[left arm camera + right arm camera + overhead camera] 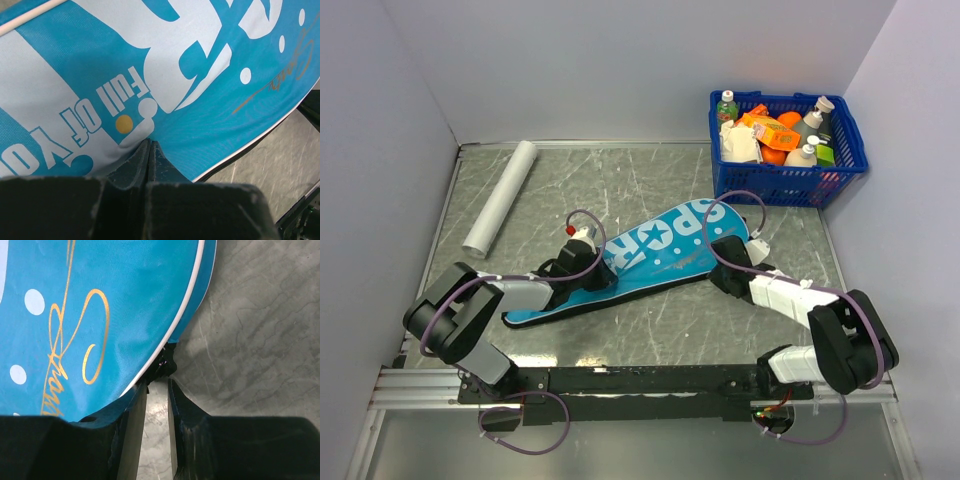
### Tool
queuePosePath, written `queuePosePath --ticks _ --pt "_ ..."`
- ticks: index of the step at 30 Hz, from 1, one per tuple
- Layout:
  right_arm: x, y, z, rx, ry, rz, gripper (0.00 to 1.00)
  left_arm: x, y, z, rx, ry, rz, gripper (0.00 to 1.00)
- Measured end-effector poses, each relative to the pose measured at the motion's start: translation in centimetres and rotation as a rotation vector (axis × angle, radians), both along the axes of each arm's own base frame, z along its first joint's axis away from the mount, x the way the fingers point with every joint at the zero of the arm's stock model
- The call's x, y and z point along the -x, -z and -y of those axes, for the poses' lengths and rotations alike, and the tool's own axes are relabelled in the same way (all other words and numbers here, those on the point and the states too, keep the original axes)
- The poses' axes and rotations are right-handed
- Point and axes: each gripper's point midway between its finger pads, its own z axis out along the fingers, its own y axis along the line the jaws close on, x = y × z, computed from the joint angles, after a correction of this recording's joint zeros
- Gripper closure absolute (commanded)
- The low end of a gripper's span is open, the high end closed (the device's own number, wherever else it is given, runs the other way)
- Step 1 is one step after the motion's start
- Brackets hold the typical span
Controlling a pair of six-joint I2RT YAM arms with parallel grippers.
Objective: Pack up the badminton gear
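The long teal bag lettered SPORT (655, 250) lies diagonally across the table, its narrow end near left, its wide end far right. My left gripper (592, 268) rests on the bag's middle. In the left wrist view it (149, 145) is shut, its tips pinching a pucker of the bag's fabric (200, 115). My right gripper (728, 248) is at the wide end's edge. In the right wrist view it (157, 385) stands narrowly open, with the black zipper pull (167, 365) just beyond its tips on the bag's rim (100, 315). The rackets and shuttlecock are not in view.
A blue plastic basket (790, 185) holding bottles and orange packets stands at the far right corner. A white rolled tube (500, 198) lies at the far left. Walls close in the table on the left, back and right.
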Motion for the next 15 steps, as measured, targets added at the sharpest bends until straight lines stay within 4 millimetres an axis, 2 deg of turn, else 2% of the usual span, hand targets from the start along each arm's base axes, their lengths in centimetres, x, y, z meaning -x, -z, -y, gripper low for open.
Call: queuePosePath --ticks 5,11,13,15 --pt "-0.2 0.1 0.4 -0.016 0.014 -0.006 0.72 0.0 0.0 0.1 0.002 0.002 0.001 0.99" --pt "-0.5 0.1 0.9 -0.037 0.029 -0.01 0.89 -0.1 0.1 0.1 0.003 0.002 0.001 0.99" --pt "-0.6 0.1 1.1 -0.041 0.03 -0.011 0.98 -0.1 0.1 0.1 0.003 0.002 0.002 0.99" --pt "-0.6 0.1 1.1 -0.043 0.026 -0.01 1.0 -0.1 0.1 0.1 0.004 0.002 0.002 0.99"
